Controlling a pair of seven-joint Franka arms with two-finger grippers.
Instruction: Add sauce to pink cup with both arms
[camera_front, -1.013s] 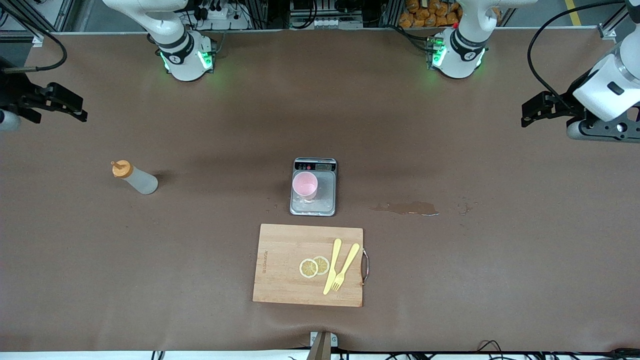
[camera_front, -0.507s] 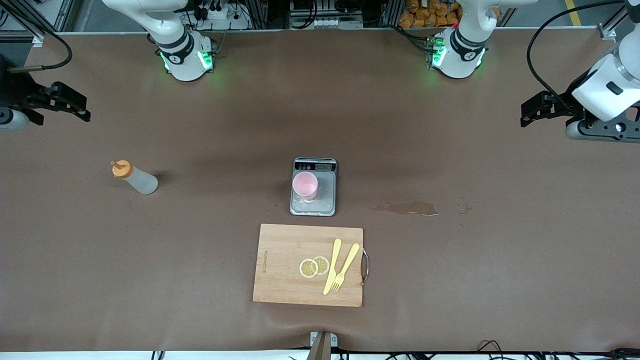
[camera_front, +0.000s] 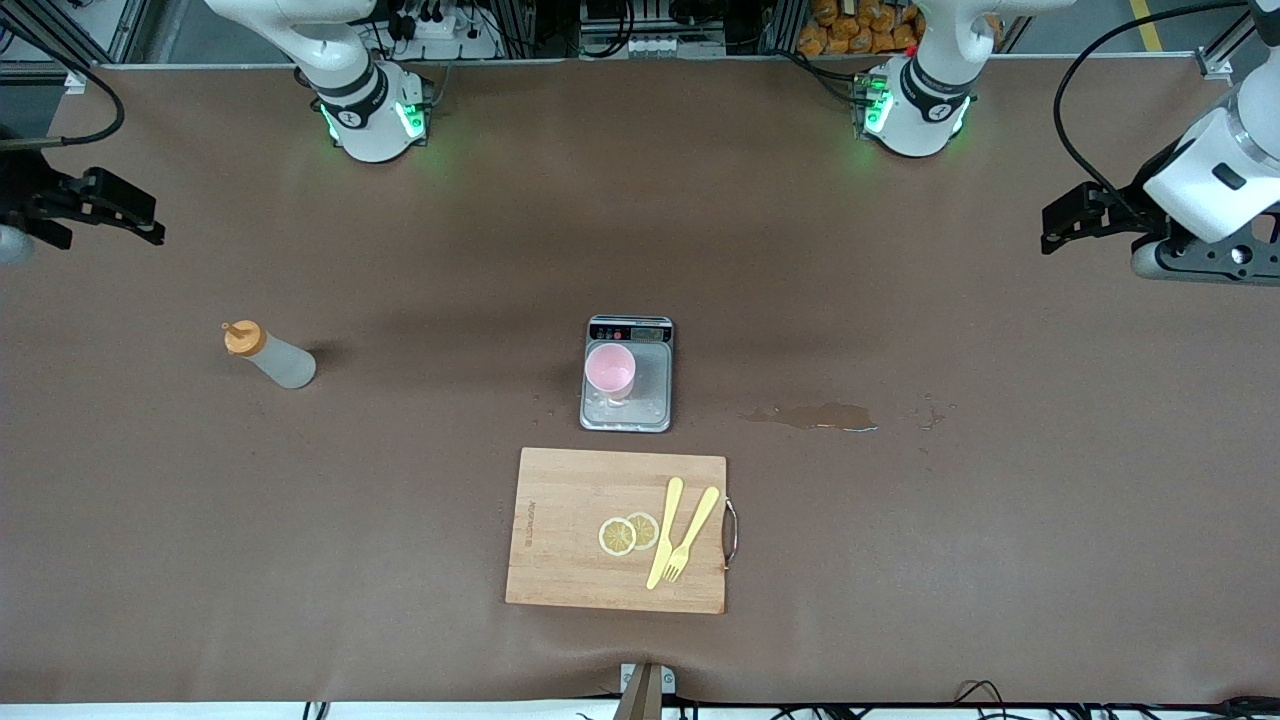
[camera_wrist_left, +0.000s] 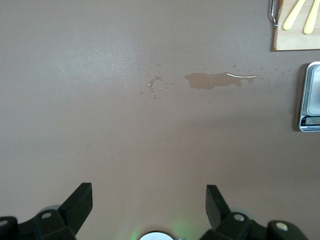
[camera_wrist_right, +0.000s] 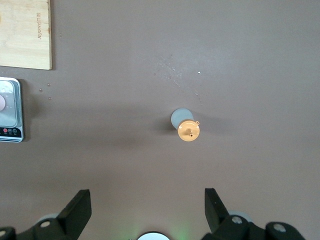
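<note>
Both claws hang released and hold nothing: the right claw (camera_front: 150, 225) is up over the bare brown counter (camera_front: 400, 520) at the right arm's end, its two black fingers (camera_wrist_right: 75, 212) spread wide in the right wrist view; the left claw (camera_front: 1060, 225) is up over the left arm's end, its fingers (camera_wrist_left: 77, 205) likewise spread wide; the sauce (camera_front: 268, 356), a whitish bottle with an orange cap, stands upright on the counter toward the right arm's end, well apart from everything else, and it shows from above in the right wrist view (camera_wrist_right: 186, 126); the pink cup (camera_front: 609, 371) stands upright on a grey scale (camera_front: 650, 395) at the middle of the counter; just nearer the front camera lies a wooden cutting board (camera_front: 570, 530) with a metal handle at its edge toward the left arm's end, carrying two lemon slices (camera_front: 628, 533) that overlap and, beside them, a yellow knife (camera_front: 665, 532) and a yellow fork (camera_front: 692, 533); a wet puddle (camera_front: 815, 416) with scattered droplets marks the brown surface between the scale and the left arm's end; both arm bases glow green along the counter's edge, with cables, metal framing and orange packets past it.
</note>
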